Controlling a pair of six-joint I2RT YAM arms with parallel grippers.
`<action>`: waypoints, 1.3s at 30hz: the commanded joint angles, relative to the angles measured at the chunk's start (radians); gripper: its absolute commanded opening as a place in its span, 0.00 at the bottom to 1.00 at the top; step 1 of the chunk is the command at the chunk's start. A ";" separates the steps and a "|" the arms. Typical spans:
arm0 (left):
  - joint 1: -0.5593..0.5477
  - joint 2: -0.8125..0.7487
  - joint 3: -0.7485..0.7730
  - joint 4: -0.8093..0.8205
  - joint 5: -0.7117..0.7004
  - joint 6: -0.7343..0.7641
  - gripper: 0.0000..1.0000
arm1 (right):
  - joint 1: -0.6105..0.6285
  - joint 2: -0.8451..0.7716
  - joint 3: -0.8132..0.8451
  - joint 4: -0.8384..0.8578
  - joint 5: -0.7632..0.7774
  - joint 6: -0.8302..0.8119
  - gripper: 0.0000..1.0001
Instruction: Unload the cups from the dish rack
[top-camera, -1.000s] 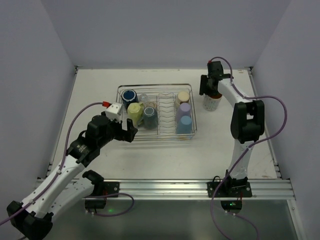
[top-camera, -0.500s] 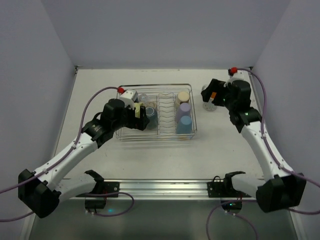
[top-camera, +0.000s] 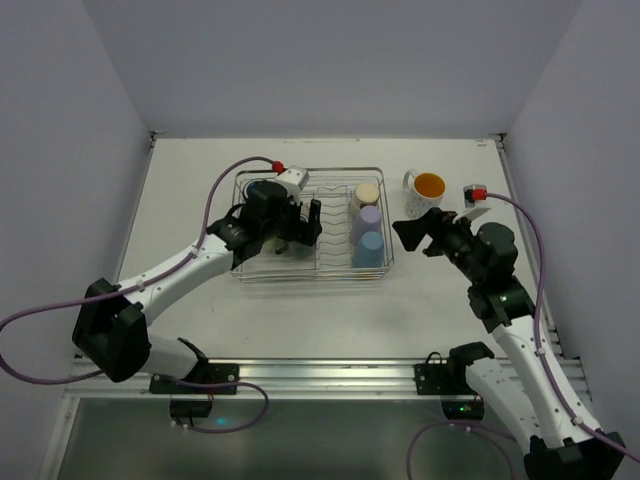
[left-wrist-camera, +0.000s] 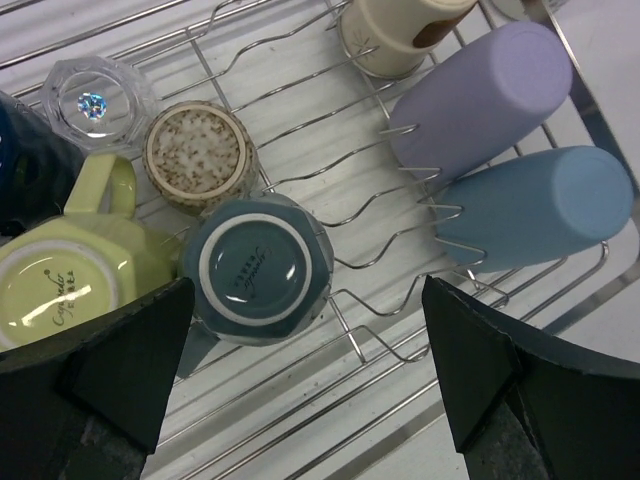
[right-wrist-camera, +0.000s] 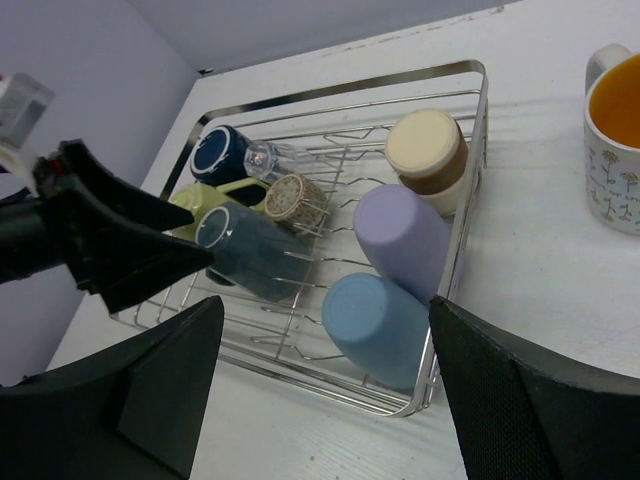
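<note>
The left gripper hangs over the left half of the dish rack. Its fingers are spread wide and hold nothing, and the teal cup sits roughly between them, base toward the gripper. That looks like the next cup to come out.

To do it well, I'd come straight down so 1 finger slips between the teal cup and the yellow-green cup just beside it. That means minding that cup's handle and the speckled cup behind, with the other finger kept off the plate wires. Grip the walls, then lift straight up clear of the rim before swinging over to the table.

The left arm stretches forward and inward across the rack, wrist tipped down toward the cups. The right gripper is also open and empty. It is held just right of the rack and aimed at it, near the white mug standing outside. 8 cups sit in the rack.
</note>
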 joint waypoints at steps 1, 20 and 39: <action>-0.006 0.051 0.051 0.065 -0.063 0.039 1.00 | 0.005 -0.033 -0.014 0.041 -0.045 0.010 0.86; -0.004 0.182 -0.026 0.156 -0.140 0.025 0.95 | 0.005 -0.036 -0.038 0.036 -0.070 0.007 0.86; -0.006 -0.157 0.014 0.142 -0.060 -0.041 0.00 | 0.069 -0.039 -0.077 0.275 -0.240 0.244 0.93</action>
